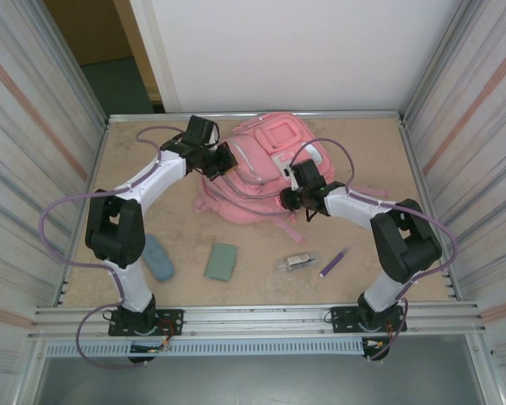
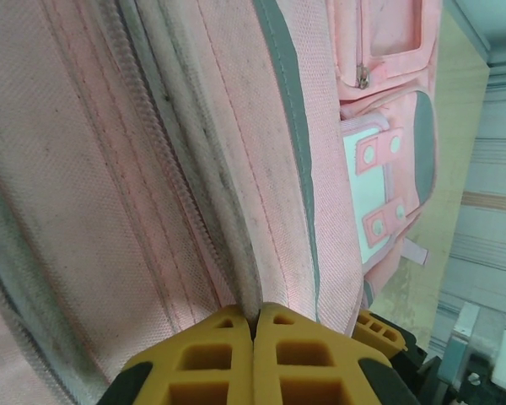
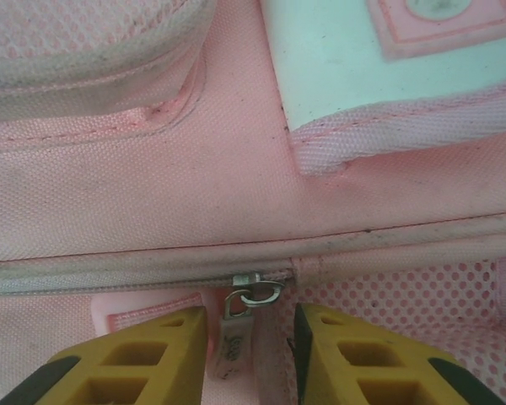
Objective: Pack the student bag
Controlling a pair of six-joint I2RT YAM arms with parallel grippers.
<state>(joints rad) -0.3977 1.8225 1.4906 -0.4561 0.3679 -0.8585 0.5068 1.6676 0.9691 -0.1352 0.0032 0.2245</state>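
Two grippers at the bag, upper middle of the table.
The bag [image 1: 266,139] lies against the far edge of the table [image 1: 379,143], upper centre of the top view. The left gripper [image 2: 254,314] is clamped tight on a fabric ridge of the bag beside a zip. The right gripper [image 3: 250,319] stands partly open, a zip pull [image 3: 233,342] between its fingers, not yet pinched.

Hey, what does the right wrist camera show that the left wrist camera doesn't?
Right wrist: a zip pull hanging between the right gripper's parted jaws, just below its slider. Left wrist: the left gripper with jaws shut on a piped seam, plus a strip of table. Both: the pink student bag and its pale patches.
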